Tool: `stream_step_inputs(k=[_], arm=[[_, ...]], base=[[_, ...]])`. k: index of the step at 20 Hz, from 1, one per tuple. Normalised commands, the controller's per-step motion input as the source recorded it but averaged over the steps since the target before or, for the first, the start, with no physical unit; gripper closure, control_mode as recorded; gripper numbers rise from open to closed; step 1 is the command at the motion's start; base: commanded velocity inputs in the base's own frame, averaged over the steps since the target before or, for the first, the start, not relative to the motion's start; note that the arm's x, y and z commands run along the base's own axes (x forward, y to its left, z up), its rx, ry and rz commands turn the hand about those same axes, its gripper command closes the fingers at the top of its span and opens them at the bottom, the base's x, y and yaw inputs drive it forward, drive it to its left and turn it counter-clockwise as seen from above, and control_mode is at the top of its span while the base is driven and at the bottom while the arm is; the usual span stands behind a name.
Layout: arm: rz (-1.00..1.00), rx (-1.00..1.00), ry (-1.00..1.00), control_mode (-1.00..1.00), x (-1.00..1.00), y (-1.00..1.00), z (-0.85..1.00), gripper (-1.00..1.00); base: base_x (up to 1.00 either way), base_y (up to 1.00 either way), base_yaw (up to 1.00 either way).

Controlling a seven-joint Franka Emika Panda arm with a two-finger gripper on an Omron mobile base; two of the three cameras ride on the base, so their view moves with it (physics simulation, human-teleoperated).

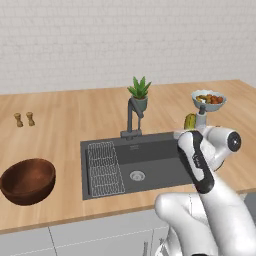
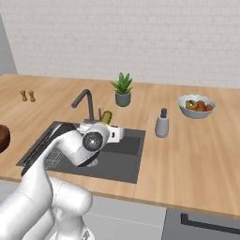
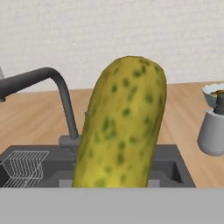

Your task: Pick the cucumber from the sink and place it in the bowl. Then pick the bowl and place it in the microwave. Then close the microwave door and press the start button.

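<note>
My gripper (image 1: 190, 126) is shut on the cucumber (image 1: 190, 120), a yellow-green spotted stick held upright above the right rear part of the dark sink (image 1: 155, 152). The hand view has the cucumber (image 3: 122, 127) close up and standing tall, with the sink basin (image 3: 168, 168) behind it; the fingertips are hidden. From the right, the cucumber (image 2: 107, 116) pokes up over the hand beside the faucet. The dark wooden bowl (image 1: 27, 181) sits on the counter left of the sink, cut off at the left edge (image 2: 2, 138) of the right base view. The microwave and its door are out of view.
A dark faucet (image 1: 132, 119) and a potted plant (image 1: 139, 92) stand behind the sink. A wire rack (image 1: 105, 167) lies in its left part. A soap dispenser (image 2: 162, 124), a pale fruit bowl (image 2: 197, 106) and two small shakers (image 1: 24, 119) are on the counter.
</note>
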Motion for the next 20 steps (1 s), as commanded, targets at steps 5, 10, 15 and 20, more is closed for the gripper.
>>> stream_step_inputs(k=[5, 10, 15, 20], arm=[[0.01, 0.0, 0.05, -1.0, -1.0, 0.0, 1.0, 1.0], [0.13, 0.0, 0.26, -1.0, -0.94, 0.57, 1.0, 1.0], [0.17, -0.05, 0.19, -1.0, -0.82, 0.9, 0.6, 1.0], [0.21, -0.07, 0.14, -1.0, -0.55, 1.0, 0.08, 1.0]], base=[[0.0, 0.0, 0.0], [0.0, 0.0, 0.0], [0.0, 0.0, 0.0], [0.0, 0.0, 0.0]])
